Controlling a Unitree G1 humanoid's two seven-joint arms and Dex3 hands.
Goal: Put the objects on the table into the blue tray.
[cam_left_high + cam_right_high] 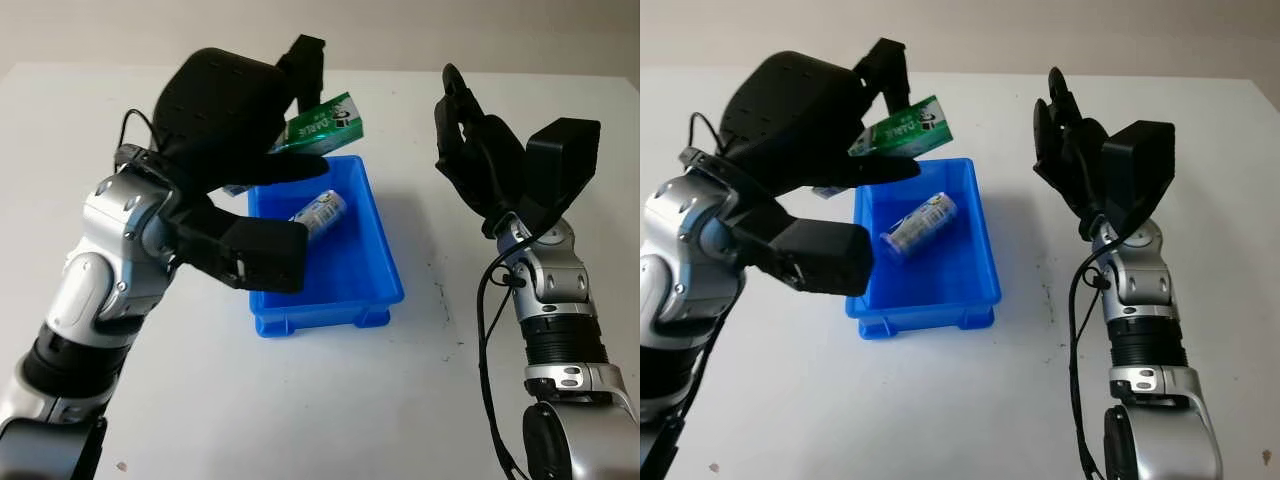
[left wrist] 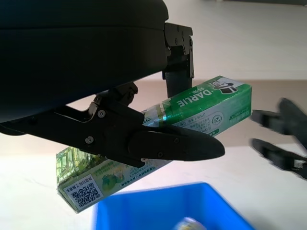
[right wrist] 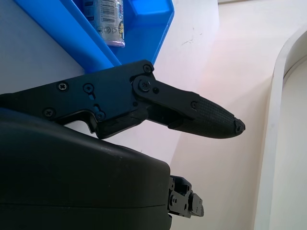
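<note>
My left hand (image 1: 290, 130) is raised above the far left corner of the blue tray (image 1: 375, 300), shut on a green Darlie toothpaste box (image 1: 325, 123). In the left wrist view the box (image 2: 211, 108) lies slanted between the black fingers (image 2: 177, 146), with the tray's rim (image 2: 158, 203) below it. A small can with a white and green label (image 1: 320, 211) lies on its side inside the tray. My right hand (image 1: 470, 130) is open, held up in the air to the right of the tray.
The tray stands in the middle of a white table (image 1: 330, 400). Bare tabletop lies in front of the tray and between the tray and my right arm (image 1: 550, 300).
</note>
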